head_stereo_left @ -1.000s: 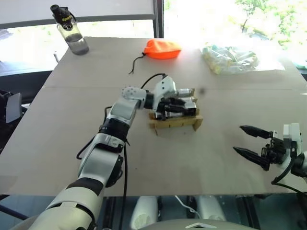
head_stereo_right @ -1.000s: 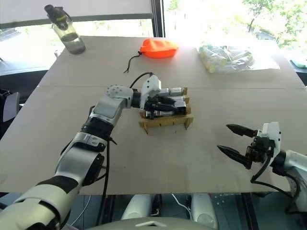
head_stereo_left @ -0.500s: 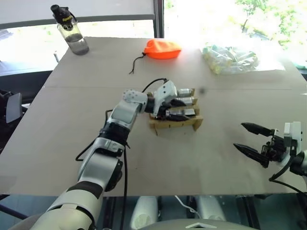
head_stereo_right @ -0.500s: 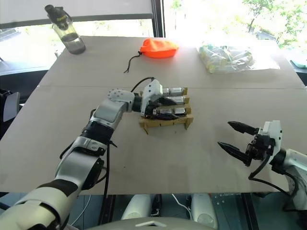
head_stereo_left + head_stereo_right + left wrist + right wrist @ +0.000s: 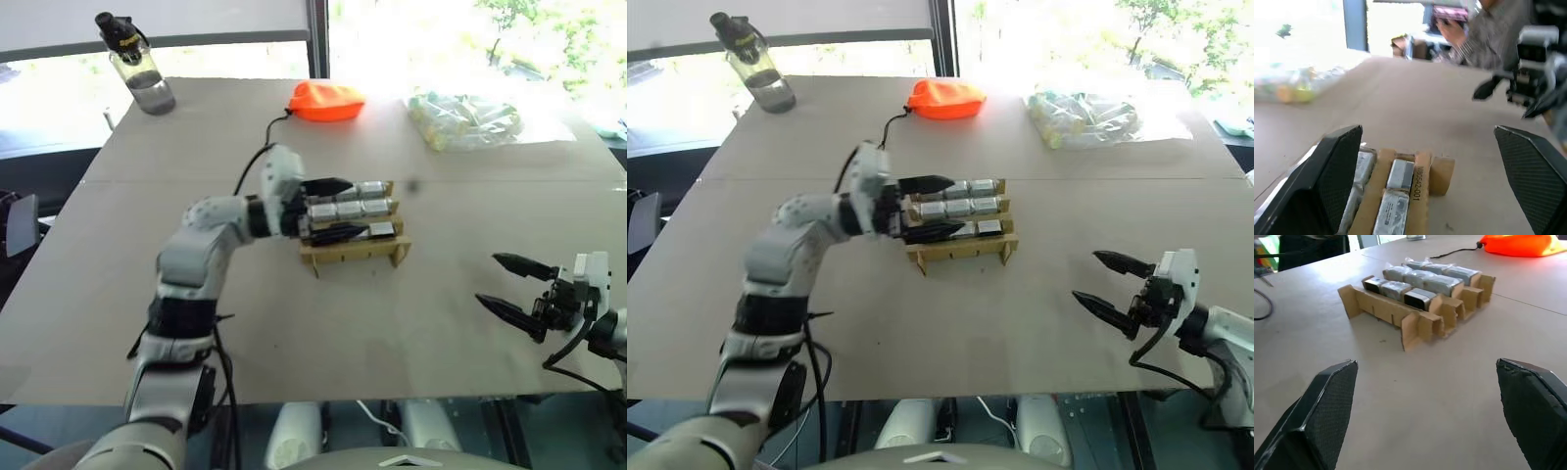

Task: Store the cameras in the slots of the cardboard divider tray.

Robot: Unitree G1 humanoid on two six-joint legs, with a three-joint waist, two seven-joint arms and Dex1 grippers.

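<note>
Bright windows run behind a wide tan table point(image 5: 118, 294) that takes up most of the head view. Lying near the table's far edge, largest first, are a clear bag of pale yellowish items point(image 5: 468, 119) toward the far right corner, an orange pouch point(image 5: 327, 100) with a dark cord at the middle of that edge, and a clear water bottle point(image 5: 135, 66) with a black cap at the far left corner.

Near the table's middle sits the cardboard divider tray point(image 5: 960, 252), a tan rack of crossed strips with end tabs sticking out. Silver-grey cameras point(image 5: 958, 207) fill its far slots in rows; the row nearest the robot holds some too.

At the tray's left end is the left gripper point(image 5: 331, 209), its two black fingers spread wide, one by the tray's far side and one by its near side, holding nothing. Beside the table's near right corner, well apart from the tray, hangs the right gripper point(image 5: 1115, 284), its jaws also spread wide and empty.

A person in a striped sleeve point(image 5: 1484, 41) shows in the left wrist view beyond the table.
</note>
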